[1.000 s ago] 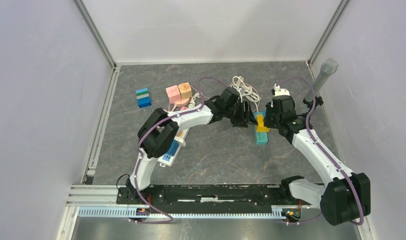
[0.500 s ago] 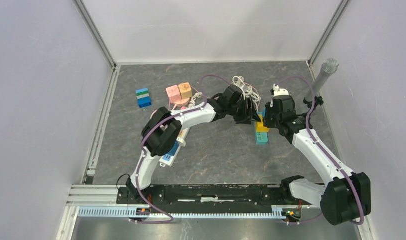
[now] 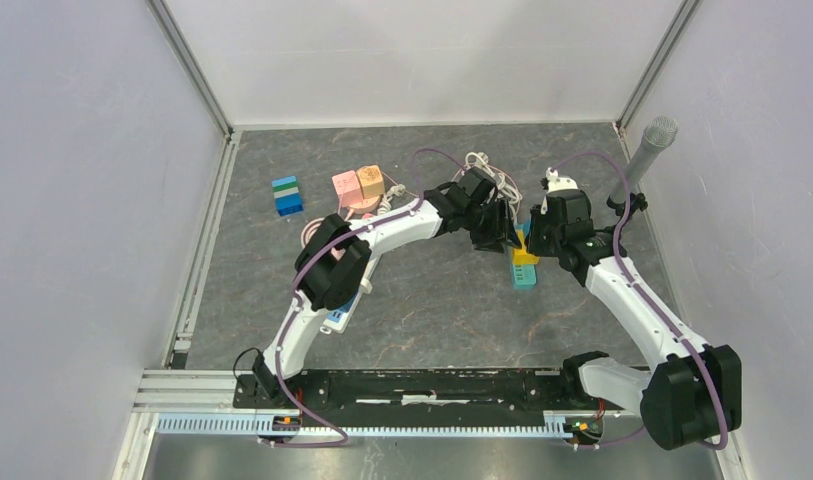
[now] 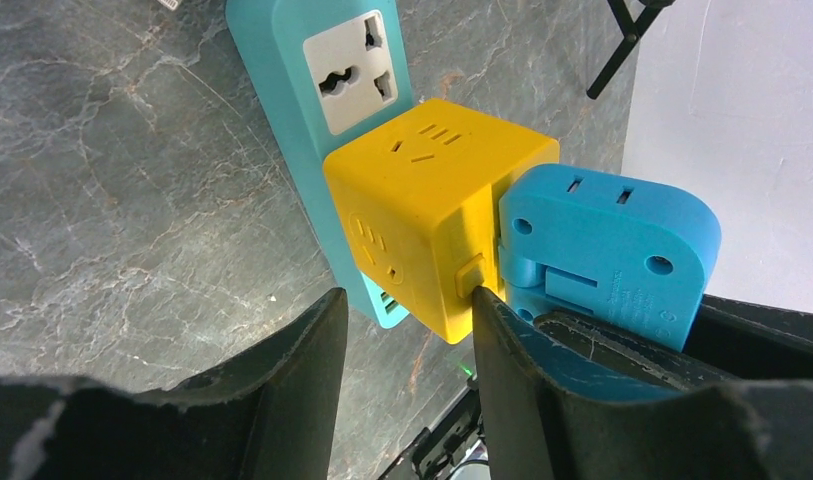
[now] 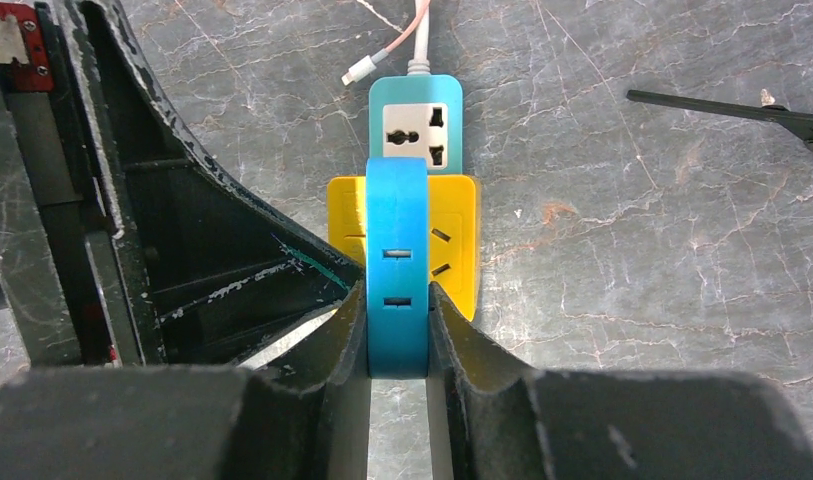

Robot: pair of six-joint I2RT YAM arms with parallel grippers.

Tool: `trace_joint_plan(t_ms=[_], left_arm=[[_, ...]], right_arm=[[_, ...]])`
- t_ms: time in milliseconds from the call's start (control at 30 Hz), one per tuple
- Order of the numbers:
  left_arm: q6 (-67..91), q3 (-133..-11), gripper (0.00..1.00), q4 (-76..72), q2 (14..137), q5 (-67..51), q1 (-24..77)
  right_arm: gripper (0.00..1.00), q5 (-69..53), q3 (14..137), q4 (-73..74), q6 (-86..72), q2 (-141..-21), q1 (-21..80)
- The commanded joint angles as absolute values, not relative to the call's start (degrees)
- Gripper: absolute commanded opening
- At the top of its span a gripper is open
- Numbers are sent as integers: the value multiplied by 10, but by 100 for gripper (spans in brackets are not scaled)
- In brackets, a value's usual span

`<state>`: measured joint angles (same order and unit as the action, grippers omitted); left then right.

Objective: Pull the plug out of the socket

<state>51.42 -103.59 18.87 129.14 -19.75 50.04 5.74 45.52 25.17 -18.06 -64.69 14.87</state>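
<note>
2 grippers meet at a teal power strip, far middle-right of the grey marble table (image 3: 422, 300); blue plug not yet off.
Teal power strip (image 4: 282, 60) lies flat on the table with 1 free socket showing at its end. A yellow cube adapter (image 4: 422, 200) sits plugged into its top. The blue plug (image 4: 602, 240) butts flush against the cube's top face. Right gripper (image 5: 397, 300) is clamped on the blue plug, 1 finger on each flat side, and the plug sticks out past the fingertips toward the cube. Left gripper (image 4: 407, 300) is partly open: its 2 fingers straddle the cube's near lower corner, the right finger (image 4: 512, 380) touching the cube by the blue plug, and the left finger (image 4: 292, 370) just clear of it.
</note>
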Motion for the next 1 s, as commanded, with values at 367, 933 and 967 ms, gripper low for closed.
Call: trace_joint_plan(t_ms=[367,933,967], left_arm=[[450,-1092,64,437,1388,-109,507],[413,-1191,87,338,1359,-261,505],[412,-1194,89,327,1348,-266,504]], right_arm=[[0,75,523,226,-196,-619,149],[0,121,566,294,-192,-562,148],[0,114,568,300,-188,-557,149]])
